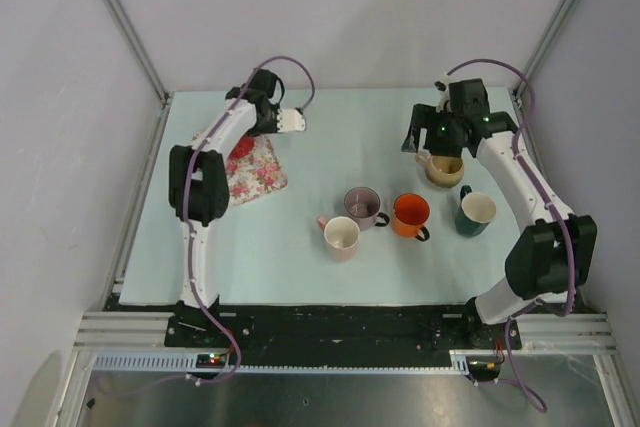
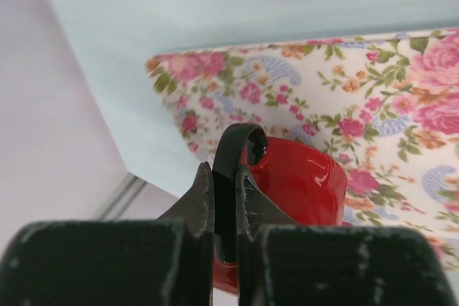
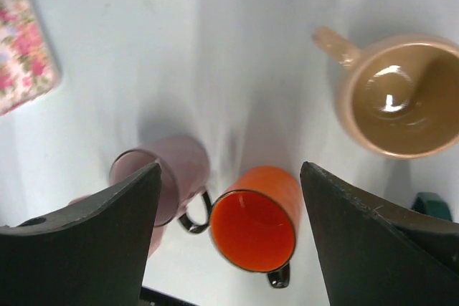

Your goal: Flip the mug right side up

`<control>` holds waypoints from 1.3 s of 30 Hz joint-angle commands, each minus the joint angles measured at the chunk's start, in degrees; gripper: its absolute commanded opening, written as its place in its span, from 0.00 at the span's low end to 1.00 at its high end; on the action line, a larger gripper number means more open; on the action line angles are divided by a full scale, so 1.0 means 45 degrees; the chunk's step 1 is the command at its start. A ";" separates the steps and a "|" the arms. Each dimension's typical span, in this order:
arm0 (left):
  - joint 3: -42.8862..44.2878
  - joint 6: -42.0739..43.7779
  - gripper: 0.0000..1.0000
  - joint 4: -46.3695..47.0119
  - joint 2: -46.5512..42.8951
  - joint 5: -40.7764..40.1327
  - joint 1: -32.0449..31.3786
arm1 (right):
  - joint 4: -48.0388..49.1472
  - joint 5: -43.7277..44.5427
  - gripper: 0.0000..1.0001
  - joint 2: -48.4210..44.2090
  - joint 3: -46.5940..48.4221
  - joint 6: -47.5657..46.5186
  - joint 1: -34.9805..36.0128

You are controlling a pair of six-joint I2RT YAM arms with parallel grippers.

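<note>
Red mug (image 2: 301, 177) is over the floral cloth (image 2: 358, 91), seemingly tipped on its side, its black handle (image 2: 237, 141) clamped in the left tool (image 2: 224, 180). Right tool (image 3: 229, 170) hangs spread apart near the orange mug (image 3: 252, 228)

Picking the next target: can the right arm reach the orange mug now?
Probably yes: its open end effector is nearby and nothing covers the orange mug, though the mauve mug sits close.
</note>
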 commanded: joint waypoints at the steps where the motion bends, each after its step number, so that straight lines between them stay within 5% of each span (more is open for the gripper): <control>1: 0.0147 -0.3693 0.00 0.0254 -0.3282 0.0680 -0.0030 | 0.0787 -0.1221 0.84 -0.1277 0.0180 0.0044 0.1080; 7: -0.1166 -0.7723 0.00 0.0242 -0.6375 0.3117 -0.0041 | 0.2946 -0.2654 0.91 -0.2032 0.0182 0.0255 0.3546; 12: -0.1786 -1.0563 0.00 0.0054 -0.8527 0.6950 -0.0038 | 0.5807 -0.4434 0.99 -0.1919 -0.0054 0.1804 0.4934; 21: -0.1321 -1.3708 0.00 -0.0009 -0.9679 1.1982 -0.0039 | 1.1226 -0.5603 0.99 -0.1064 -0.0481 0.5241 0.5755; 33: -0.0146 -1.4369 0.00 0.0006 -0.9473 1.2928 -0.0145 | 1.0879 -0.5516 0.94 -0.0599 -0.0543 0.5828 0.6600; 36: -0.0127 -1.4422 0.00 0.0004 -0.9418 1.3036 -0.0180 | 1.1523 -0.5931 0.83 -0.0526 -0.0561 0.6463 0.6713; 39: -0.0173 -1.4397 0.00 -0.0013 -0.9403 1.3030 -0.0255 | 1.2435 -0.6303 0.51 -0.0336 -0.0558 0.7231 0.6779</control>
